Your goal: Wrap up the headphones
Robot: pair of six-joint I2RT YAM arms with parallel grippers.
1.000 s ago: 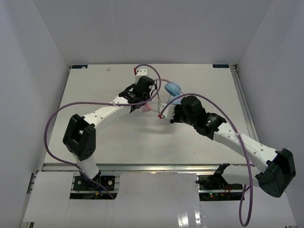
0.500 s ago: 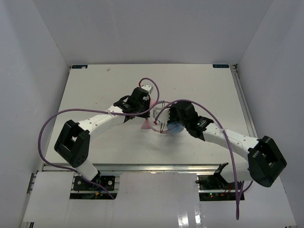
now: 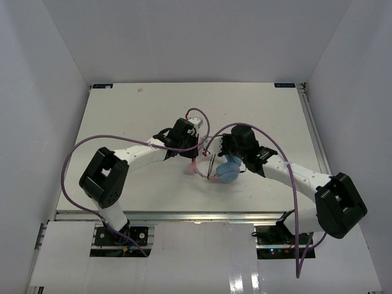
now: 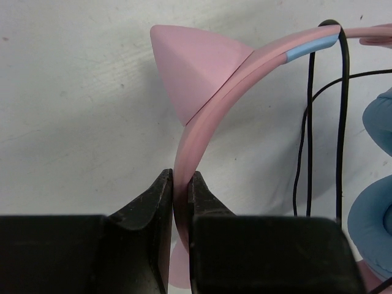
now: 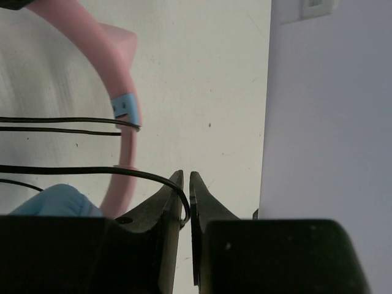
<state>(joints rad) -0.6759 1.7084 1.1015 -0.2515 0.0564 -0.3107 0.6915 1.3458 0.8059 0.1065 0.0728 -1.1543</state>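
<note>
The headphones sit at mid-table: pink headband [image 3: 195, 166], light blue ear cup [image 3: 229, 169]. My left gripper [image 3: 192, 150] is shut on the headband [image 4: 202, 131], just below its pink cat-ear point [image 4: 190, 67]. Thin black cord [image 4: 340, 122] loops over the band, and blue ear cups [image 4: 375, 214] lie at the right. My right gripper [image 3: 215, 159] is just right of the band. In the right wrist view its jaws [image 5: 186, 177] are shut on a loop of cord [image 5: 86, 169]. Two more cord strands [image 5: 61, 125] cross the headband [image 5: 125, 92] above an ear cup [image 5: 55, 199].
Thick purple arm cables [image 3: 202, 125] arch over both wrists near the headphones. White walls enclose the table [image 3: 122, 110] on the left, far and right sides. A metal rail [image 3: 312, 128] runs along the right edge.
My left gripper has carried the headphones from the far middle toward the near side. The blue ear cup has swung from beyond the right wrist to the near side of it.
</note>
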